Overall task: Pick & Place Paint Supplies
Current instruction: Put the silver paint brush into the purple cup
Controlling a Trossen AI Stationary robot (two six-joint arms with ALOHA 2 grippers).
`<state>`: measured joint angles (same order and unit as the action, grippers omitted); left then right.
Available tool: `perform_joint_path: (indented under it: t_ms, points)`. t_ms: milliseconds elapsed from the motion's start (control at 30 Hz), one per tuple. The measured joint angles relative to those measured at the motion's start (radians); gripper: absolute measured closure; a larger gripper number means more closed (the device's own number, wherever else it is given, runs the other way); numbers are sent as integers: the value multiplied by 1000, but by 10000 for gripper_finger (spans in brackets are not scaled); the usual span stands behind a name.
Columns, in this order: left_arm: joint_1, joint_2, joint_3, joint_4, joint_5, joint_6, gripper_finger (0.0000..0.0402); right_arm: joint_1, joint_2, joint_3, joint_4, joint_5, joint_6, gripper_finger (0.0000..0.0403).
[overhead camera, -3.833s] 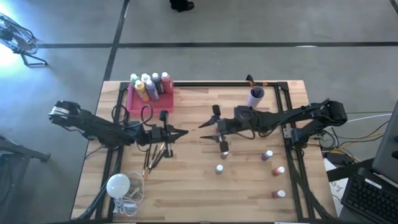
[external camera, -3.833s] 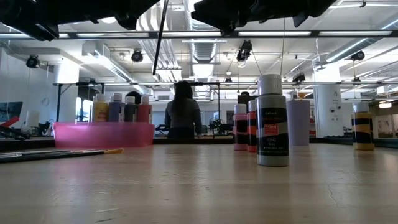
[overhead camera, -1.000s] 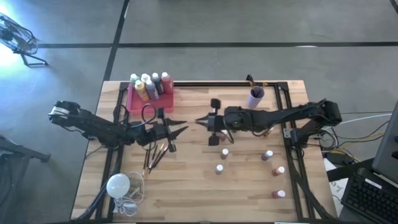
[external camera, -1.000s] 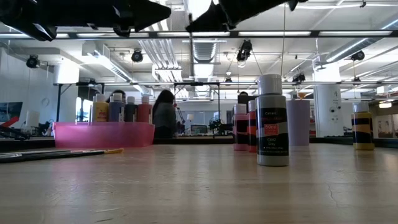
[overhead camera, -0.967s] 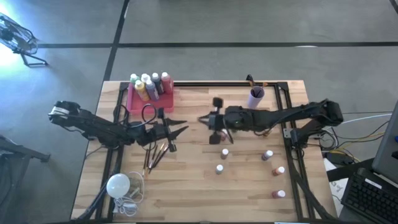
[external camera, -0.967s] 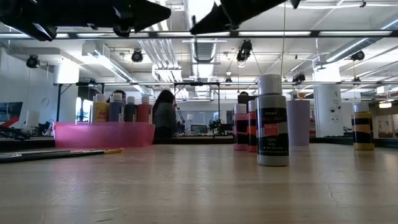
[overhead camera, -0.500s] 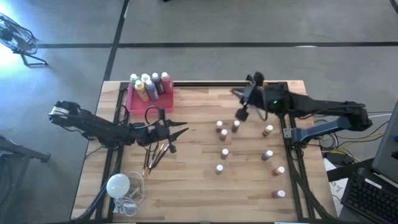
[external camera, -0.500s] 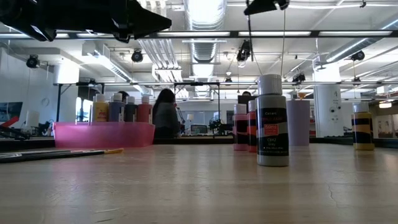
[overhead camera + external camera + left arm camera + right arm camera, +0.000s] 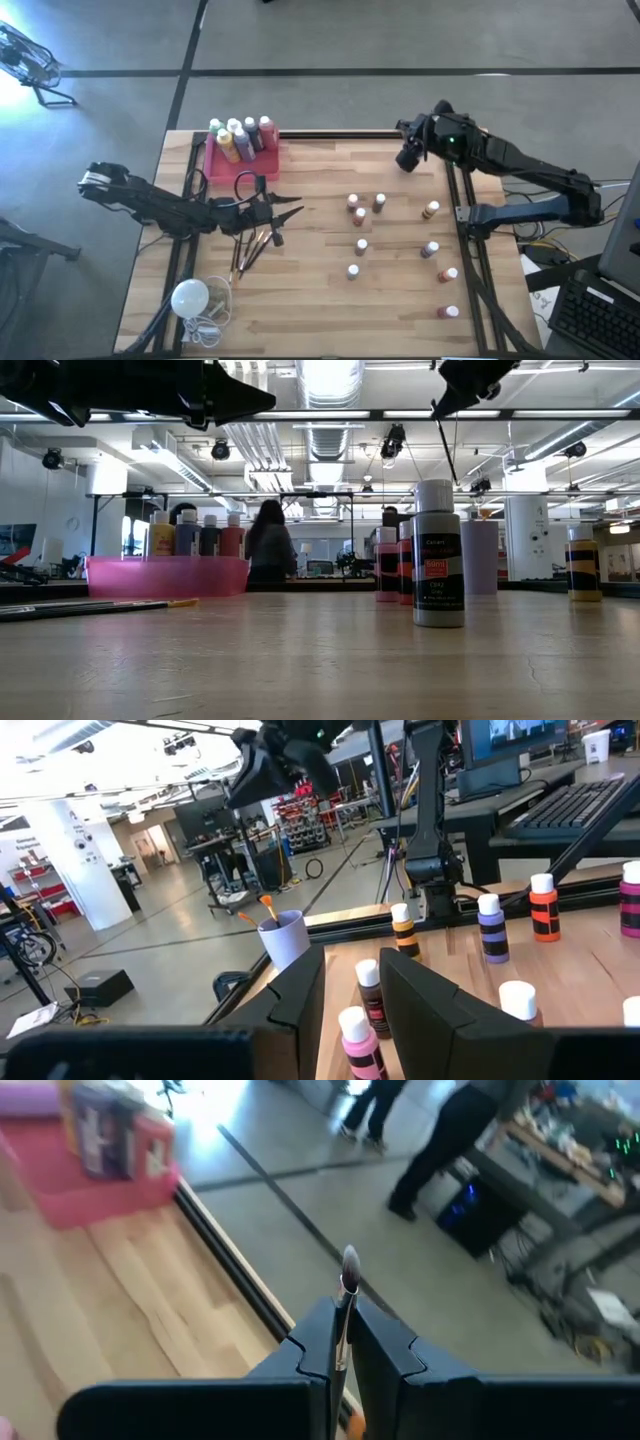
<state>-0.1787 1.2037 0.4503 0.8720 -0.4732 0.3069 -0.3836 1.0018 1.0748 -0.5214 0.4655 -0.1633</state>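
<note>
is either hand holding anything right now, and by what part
The right hand, at the table's far right corner, is shut on a paintbrush, gripping its handle with the bristle tip sticking out. The left hand holds nothing.

Paintbrush (image 9: 346, 1302) pinched upright; small bottles (image 9: 360, 246) scattered on wood.

Wooden table (image 9: 310, 300) with bottles (image 9: 360, 245), brushes (image 9: 250, 248), tray (image 9: 222, 165)

table (image 9: 300, 660) | grey bottle (image 9: 437, 555) upright, near | pink tray (image 9: 166, 576) holds bottles
</note>
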Motion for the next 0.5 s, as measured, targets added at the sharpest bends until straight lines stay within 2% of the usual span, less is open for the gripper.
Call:
perform_joint_path:
  t_ms: [133, 233, 333, 500]
  points:
    - [0, 0, 0, 0, 0, 0, 296, -49, -1, -2, -50, -7, 11, 385]
    - [0, 0, 0, 0, 0, 0, 296, -84, -5, -5, -72, -57, 32, 385]
    - [0, 0, 0, 0, 0, 0, 296, -116, -7, -21, -69, -119, 34, 385]
    - [0, 0, 0, 0, 0, 0, 296, -169, -8, -89, -20, -133, 33, 385]
